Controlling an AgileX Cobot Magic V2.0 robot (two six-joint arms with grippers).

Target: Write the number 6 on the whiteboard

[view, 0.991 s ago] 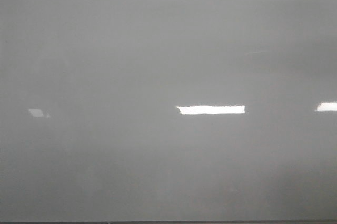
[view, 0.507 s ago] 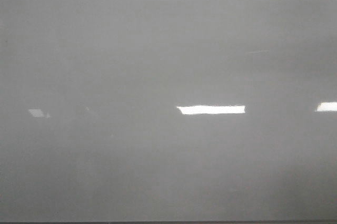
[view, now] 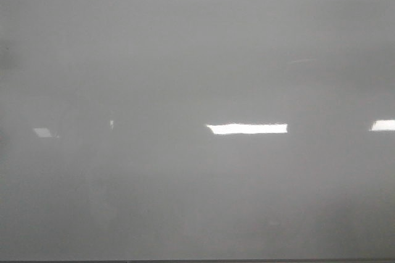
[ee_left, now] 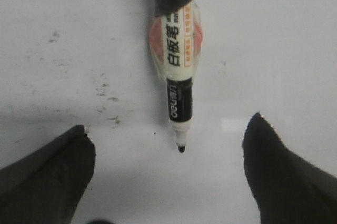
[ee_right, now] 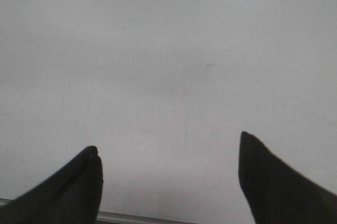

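Note:
The whiteboard (view: 197, 201) fills the front view, glossy grey-white. The number 6 is out of view. No arm shows in the front view. In the left wrist view a white marker (ee_left: 178, 77) with a black band and bare black tip points down at the whiteboard (ee_left: 274, 34). A black mount grips its upper end. My left gripper (ee_left: 167, 124) is open, its dark fingers wide on either side of the tip and apart from it. My right gripper (ee_right: 167, 142) is open over bare whiteboard (ee_right: 158, 50), holding nothing.
Bright rectangular light reflections (view: 247, 128) lie on the board. Small dark smudges (ee_left: 105, 93) mark the surface near the marker. The board's thin lower rim (ee_right: 137, 217) runs just under my right fingers, and its dark bottom edge (view: 197, 261) lines the front view.
In the front view a faint dark reflection has spread over the board's left side, and a small bright speck has appeared there. Nothing else differs.

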